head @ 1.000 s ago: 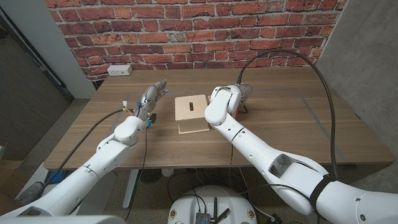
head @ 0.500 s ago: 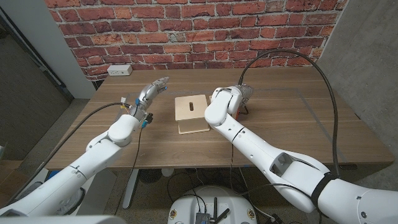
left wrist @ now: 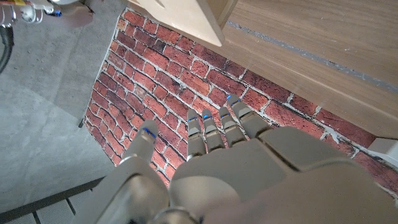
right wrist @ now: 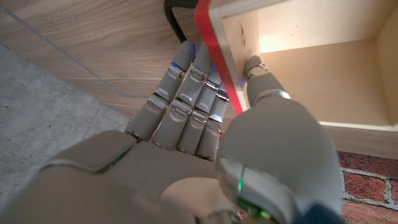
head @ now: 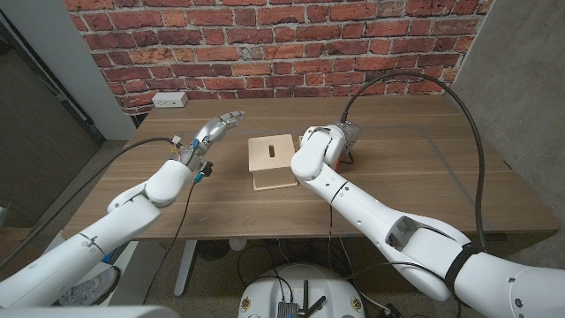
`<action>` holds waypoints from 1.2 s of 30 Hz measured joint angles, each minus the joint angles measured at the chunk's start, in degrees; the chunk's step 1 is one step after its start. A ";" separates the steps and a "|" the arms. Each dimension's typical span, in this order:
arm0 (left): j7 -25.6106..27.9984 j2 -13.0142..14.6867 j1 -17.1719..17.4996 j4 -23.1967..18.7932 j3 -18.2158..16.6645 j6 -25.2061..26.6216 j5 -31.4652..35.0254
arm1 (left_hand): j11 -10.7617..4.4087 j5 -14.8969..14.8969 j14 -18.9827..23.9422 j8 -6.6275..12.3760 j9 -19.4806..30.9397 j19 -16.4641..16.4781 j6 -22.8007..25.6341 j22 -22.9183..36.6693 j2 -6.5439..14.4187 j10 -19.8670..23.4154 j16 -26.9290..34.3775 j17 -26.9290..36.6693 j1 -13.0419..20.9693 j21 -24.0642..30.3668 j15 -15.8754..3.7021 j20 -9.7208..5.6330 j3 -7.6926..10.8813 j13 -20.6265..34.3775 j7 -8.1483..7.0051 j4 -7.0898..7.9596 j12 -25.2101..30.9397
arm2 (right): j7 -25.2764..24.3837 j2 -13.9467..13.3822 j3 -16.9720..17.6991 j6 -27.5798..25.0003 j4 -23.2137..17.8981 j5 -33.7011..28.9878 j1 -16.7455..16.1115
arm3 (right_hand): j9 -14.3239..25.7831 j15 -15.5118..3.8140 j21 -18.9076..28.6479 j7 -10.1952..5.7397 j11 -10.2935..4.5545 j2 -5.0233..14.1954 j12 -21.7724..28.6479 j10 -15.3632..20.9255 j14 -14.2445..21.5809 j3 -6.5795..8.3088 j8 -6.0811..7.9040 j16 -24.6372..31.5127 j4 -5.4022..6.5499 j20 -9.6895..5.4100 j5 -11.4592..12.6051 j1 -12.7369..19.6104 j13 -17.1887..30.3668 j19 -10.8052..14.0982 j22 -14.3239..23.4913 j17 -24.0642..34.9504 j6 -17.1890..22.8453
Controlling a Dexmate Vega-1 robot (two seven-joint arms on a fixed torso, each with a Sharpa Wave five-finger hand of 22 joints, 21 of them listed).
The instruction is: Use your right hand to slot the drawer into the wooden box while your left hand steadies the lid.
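Behind the wooden table (head: 415, 177) you have a red brick wall (head: 291, 44) running across the back, with a white power outlet strip (head: 169, 100) sitting at the table's far left corner, just against the wall. To your right stands a grey concrete wall (head: 521, 79), and to your left a grey panel (head: 53, 62) beside a dark carpeted floor (head: 44, 168). A thick black cable (head: 459, 115) arcs over the right part of the table.
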 measured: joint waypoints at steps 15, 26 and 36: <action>0.55 5.00 2.99 -3.21 -1.27 -0.14 9.95 | -0.76 0.00 0.70 -0.33 0.00 0.07 0.59 0.00 -0.26 0.46 0.10 -0.01 -0.84 0.00 -0.08 -0.07 -0.08 0.00 -1.24 0.55 -0.27 | -1.62 -0.59 -0.88 -1.61 -0.52 1.73 0.05 | 0.00 0.05 0.45 0.09 -0.11 0.00 -0.44 0.11 0.22 0.12 -0.28 -0.34 -0.11 0.00 0.00 0.00 0.30 0.00 0.01 0.23 0.11; 0.13 7.29 4.38 -4.19 -1.78 -1.74 15.71 | -2.20 0.00 -0.01 -0.88 0.00 -1.74 0.30 0.31 -0.64 -0.15 -0.19 0.27 -1.52 -0.45 0.16 -0.02 -0.63 -0.13 -3.31 1.44 -0.93 | -2.15 -0.89 -0.93 -1.85 -0.90 1.99 -0.19 | 0.00 0.06 0.88 0.10 -0.16 0.00 -0.83 0.15 0.24 0.12 -0.45 -0.68 -0.11 -0.11 -0.02 0.00 0.31 -0.11 0.01 0.24 0.12; 0.02 9.80 6.16 -4.76 -2.64 -2.40 21.15 | -4.28 0.00 -0.06 -0.89 -0.13 -5.96 -0.21 0.31 -0.62 0.11 -0.19 0.27 -1.51 -1.15 0.23 0.11 -1.28 -0.13 -6.63 2.22 -1.15 | -1.95 -1.18 -0.85 -1.92 -1.70 1.45 -0.70 | 0.00 0.00 1.32 0.10 -0.19 0.00 -0.87 0.18 0.37 0.11 -0.40 -0.72 -0.11 0.00 0.21 0.00 0.48 -0.62 -0.27 0.58 0.13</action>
